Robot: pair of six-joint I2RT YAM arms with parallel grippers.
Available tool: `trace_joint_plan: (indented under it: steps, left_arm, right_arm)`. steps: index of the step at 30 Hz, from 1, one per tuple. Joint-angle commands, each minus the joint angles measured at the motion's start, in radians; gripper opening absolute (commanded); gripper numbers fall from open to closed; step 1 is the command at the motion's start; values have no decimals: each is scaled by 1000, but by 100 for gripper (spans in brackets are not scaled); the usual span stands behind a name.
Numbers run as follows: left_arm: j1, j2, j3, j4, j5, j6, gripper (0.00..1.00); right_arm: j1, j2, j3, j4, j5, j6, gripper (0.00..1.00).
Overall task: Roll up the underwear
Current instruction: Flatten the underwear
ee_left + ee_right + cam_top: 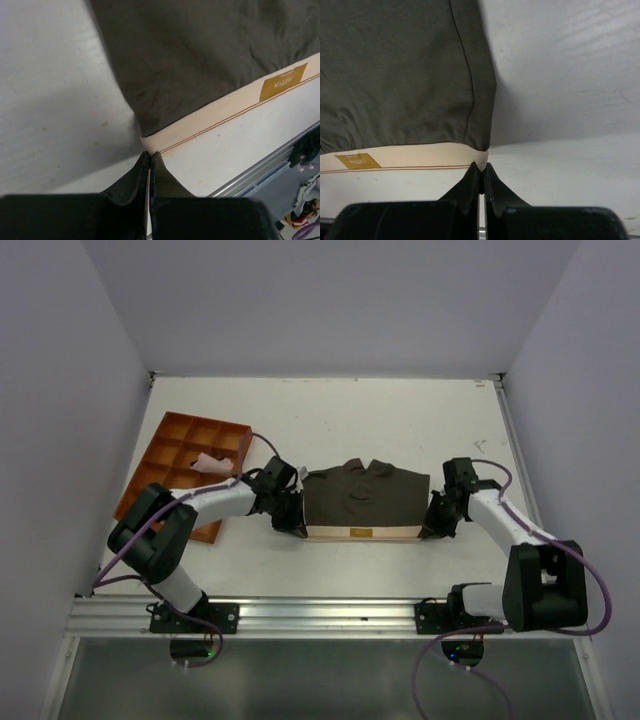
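Observation:
The underwear [362, 497] lies spread on the white table, dark brownish-grey with a light tan waistband [362, 533] along its near edge. My left gripper [296, 526] is shut on the waistband's left corner [150, 146]. My right gripper [428, 531] is shut on the waistband's right corner [481, 158]. Both wrist views show the jaws pinched together on the tan strip, with the dark cloth [200, 55] [395, 70] stretched between them. A mustard label [283, 81] sits on the waistband and also shows in the right wrist view [357, 161].
An orange compartment tray [150, 475] stands at the left, behind my left arm, with a small pale pink cloth [209, 462] in one cell. A metal rail [330, 615] runs along the table's near edge. White walls enclose the table's sides and back.

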Motion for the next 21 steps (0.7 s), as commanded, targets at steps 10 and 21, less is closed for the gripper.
trace_joint_plan:
  steps: [10,21]
  left_arm:
    - [-49,-284,6,-132,-147,-57,58]
    - [10,15,283,-37,-141,152,59]
  right_arm:
    - [47,-178,95,-183,147,154,34]
    - [47,-92,63,-5,78,143,35]
